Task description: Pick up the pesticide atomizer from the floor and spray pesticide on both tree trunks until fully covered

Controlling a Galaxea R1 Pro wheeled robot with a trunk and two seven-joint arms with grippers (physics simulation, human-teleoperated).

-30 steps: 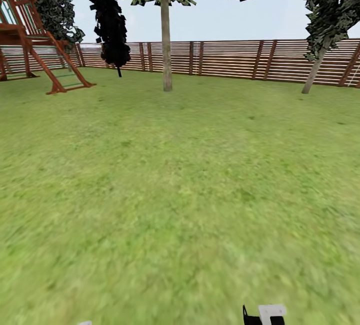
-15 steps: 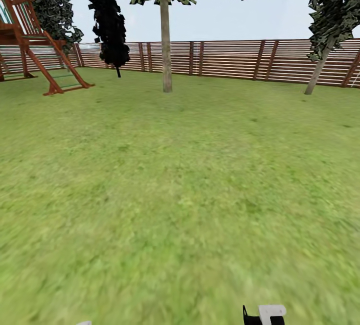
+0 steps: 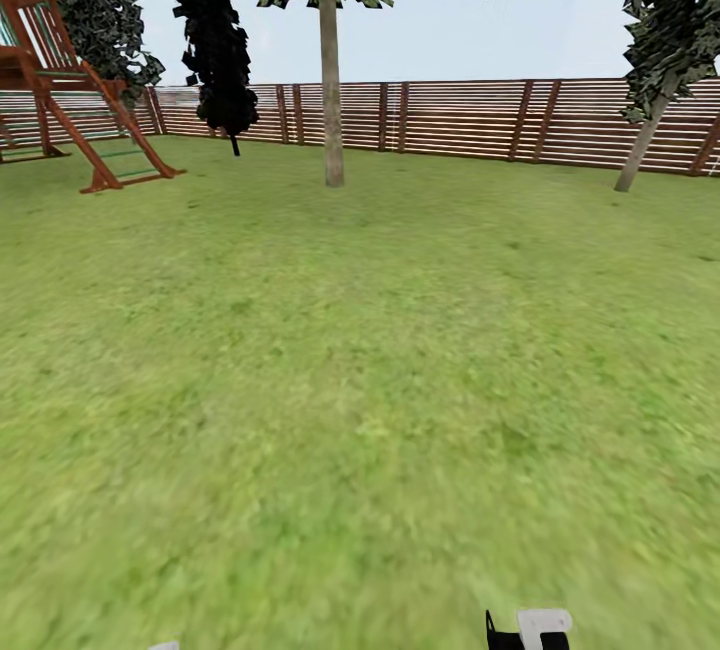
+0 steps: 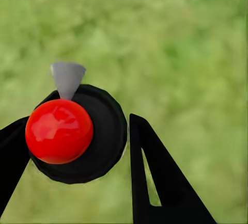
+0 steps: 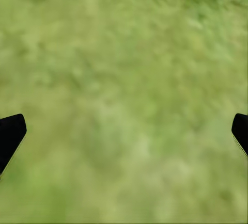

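Observation:
The pesticide atomizer (image 4: pixel 77 136) sits between the two black fingers of my left gripper (image 4: pixel 77 122), which is shut on it. In the left wrist view it is seen end-on as a dark round body with a glossy red knob and a grey nozzle tip, above blurry grass. My right gripper (image 5: pixel 124 126) is open, its fingertips far apart over grass. In the head view a tree (image 3: pixel 331 80) with a straight grey-brown trunk stands far ahead at the centre of the lawn (image 3: pixel 360 380). A bit of my right gripper (image 3: pixel 530 628) peeks in at that view's bottom edge.
A brown slat fence (image 3: pixel 460 120) closes off the back of the garden. A red wooden play frame with a ladder (image 3: pixel 90 120) stands at the far left, with a dark conifer (image 3: pixel 220 60) beside it. A leaning-trunk tree (image 3: pixel 640 145) is at the far right.
The whole head view has crept forward and shifted a little: the play frame slid left and the right tree slid right. The grippers hold the same pose.

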